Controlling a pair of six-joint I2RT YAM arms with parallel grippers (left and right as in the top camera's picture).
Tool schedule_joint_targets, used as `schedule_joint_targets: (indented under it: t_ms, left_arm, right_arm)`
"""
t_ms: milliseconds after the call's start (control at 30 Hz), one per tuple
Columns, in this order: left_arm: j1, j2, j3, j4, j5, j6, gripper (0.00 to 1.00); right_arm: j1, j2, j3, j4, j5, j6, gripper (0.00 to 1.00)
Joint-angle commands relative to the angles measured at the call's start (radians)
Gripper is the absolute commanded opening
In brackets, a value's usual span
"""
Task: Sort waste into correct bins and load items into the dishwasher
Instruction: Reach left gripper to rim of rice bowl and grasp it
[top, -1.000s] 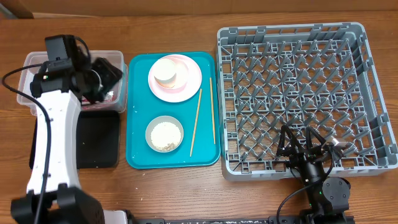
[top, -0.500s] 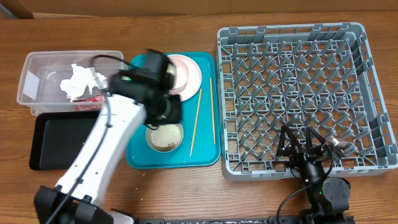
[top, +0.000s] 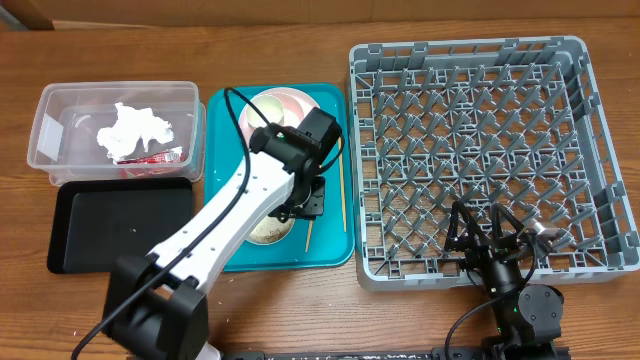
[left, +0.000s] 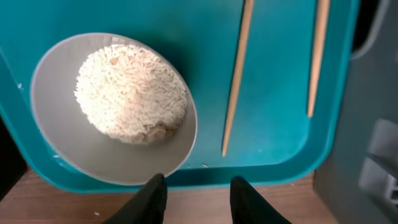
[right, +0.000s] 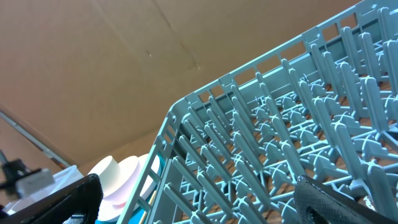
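On the wooden bench (top: 300, 300), the left end effector (left: 198, 196) hovers parted and empty over the near edge of the teal tray (left: 273, 37), by the grey-green bowl (left: 68, 155) of rice (left: 130, 93). The right end effector (right: 199, 199) gapes empty at the dish rack (top: 480, 130).

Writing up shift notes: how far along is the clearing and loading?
Early. Done: the napkin and red wrapper lie in the clear tub. In hand: the left fingers hang open above the bowl of rice on the teal tray, holding nothing. Left: the rice, with the black tray bare; bowl, plate and chopsticks sit on the teal tray; the rack holds no dishes. The right fingers are open at its edge.
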Motion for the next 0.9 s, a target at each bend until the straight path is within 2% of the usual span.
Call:
schedule_joint_targets:
  t_ms: [0,267,567,800,867]
  left_arm:
    - [0.000,0.042,-0.040,0.035,-0.026,-0.019,0.36]
    - [0.000,0.127,-0.086,0.098,0.003,-0.018,0.32]
    - [0.000,0.160,-0.106,0.119,-0.002,-0.018,0.15]
    - [0.000,0.160,-0.106,0.115,-0.002,-0.017,0.04]
    - [0.000,0.160,-0.106,0.116,-0.002,-0.018,0.04]
  right_arm:
    - [-0.004,-0.010,-0.010,0.006,0.004,-0.002,1.00]
    - [-0.004,-0.010,-0.010,0.006,0.004,-0.002,1.00]
    - [-0.004,-0.010,-0.010,0.006,0.004,-0.002,1.00]
    - [-0.004,-0.010,-0.010,0.006,0.004,-0.002,1.00]
    - [-0.003,-0.010,-0.010,0.006,0.004,-0.002,1.00]
